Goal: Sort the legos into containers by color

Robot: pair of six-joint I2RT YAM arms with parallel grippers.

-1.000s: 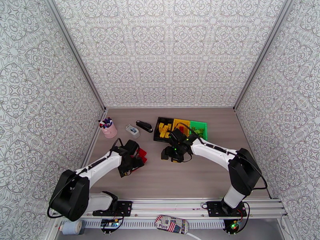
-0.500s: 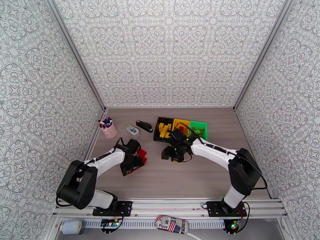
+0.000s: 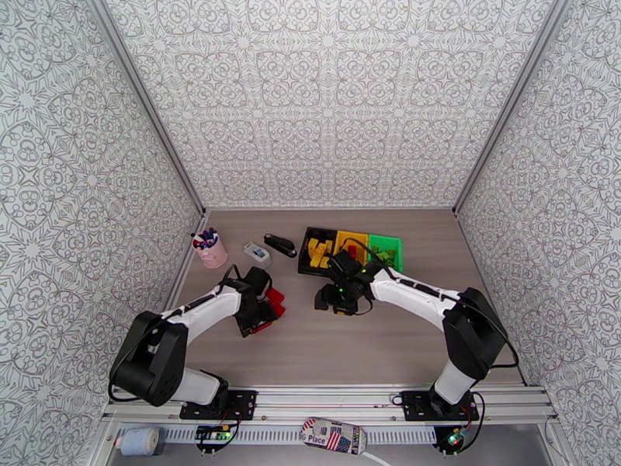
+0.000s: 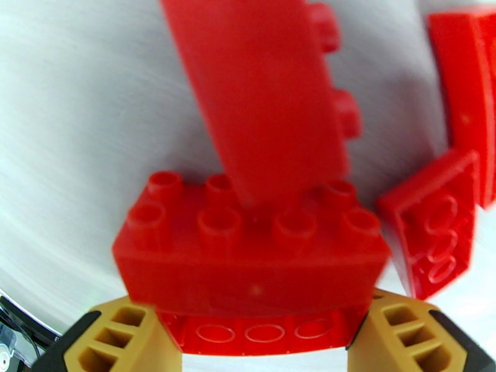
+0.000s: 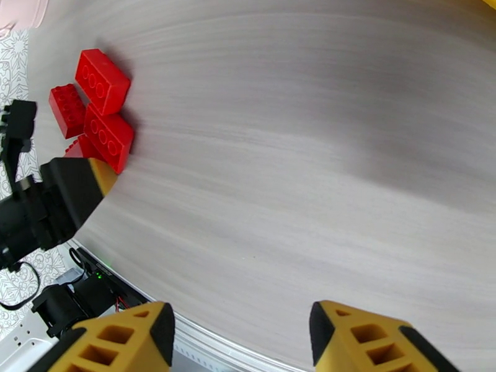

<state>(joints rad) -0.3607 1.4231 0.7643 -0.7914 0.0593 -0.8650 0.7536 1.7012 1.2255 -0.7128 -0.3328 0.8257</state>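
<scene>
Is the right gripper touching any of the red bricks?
Apart. The right wrist view shows the right gripper open over bare table, the red bricks well clear of it.

The left arm (image 3: 200,309) and the right arm (image 3: 411,293) are each built of smooth white shells joined by bulky black joints. Thin black cables (image 3: 230,275) are looped beside the wrists, and a small green light (image 3: 339,290) is lit on the right one. The left fingers (image 4: 124,342) and right fingers (image 5: 366,342) are moulded in mustard yellow, with rectangular pockets and black outer edges.
</scene>
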